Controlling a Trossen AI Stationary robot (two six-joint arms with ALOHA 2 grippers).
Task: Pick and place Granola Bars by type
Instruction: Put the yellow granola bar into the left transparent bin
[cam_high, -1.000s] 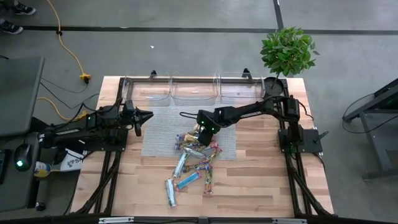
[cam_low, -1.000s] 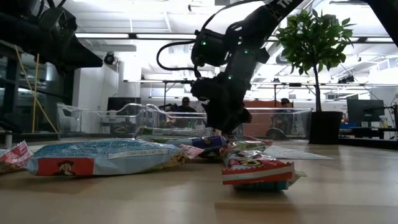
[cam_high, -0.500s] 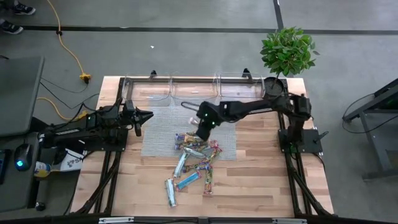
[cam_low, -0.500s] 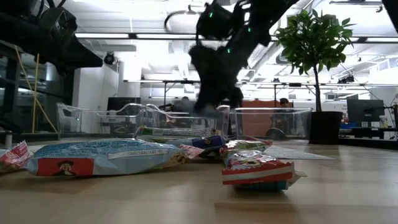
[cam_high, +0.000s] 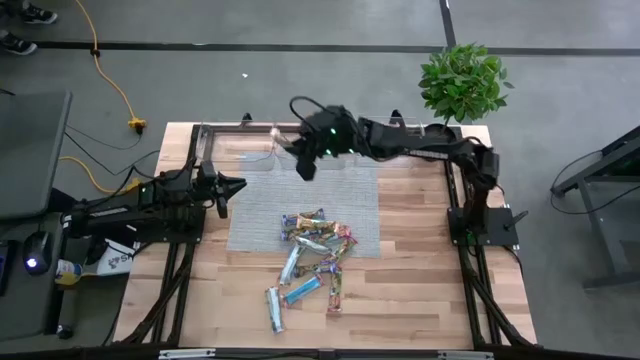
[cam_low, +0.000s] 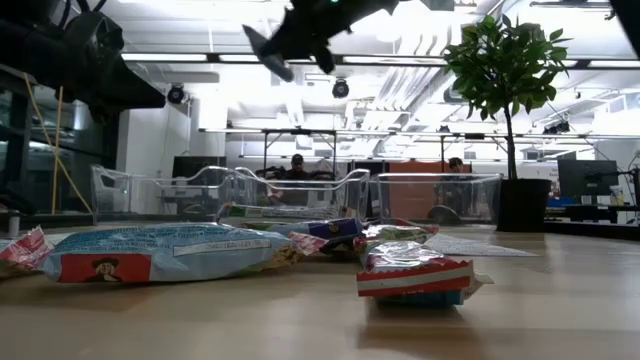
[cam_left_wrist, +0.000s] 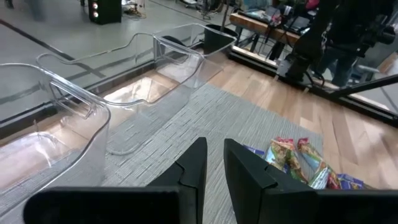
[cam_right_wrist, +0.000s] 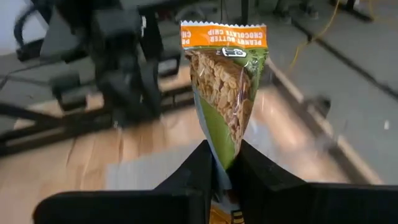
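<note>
right wrist view: a slim granola bar in a green wrapper with an orange top band (cam_right_wrist: 227, 93) stands upright, pinched at its lower end by the right gripper (cam_right_wrist: 225, 163). in the high view that gripper (cam_high: 305, 166) hangs above the row of clear plastic bins (cam_high: 315, 143) at the table's far edge. the remaining shiny-wrapped granola bars (cam_high: 310, 255) lie heaped on the grey woven mat (cam_high: 250, 215) and the wooden table (cam_high: 420, 290). the left gripper (cam_high: 228, 187) waits beside the mat, fingers (cam_left_wrist: 249, 174) narrowly parted and empty.
</note>
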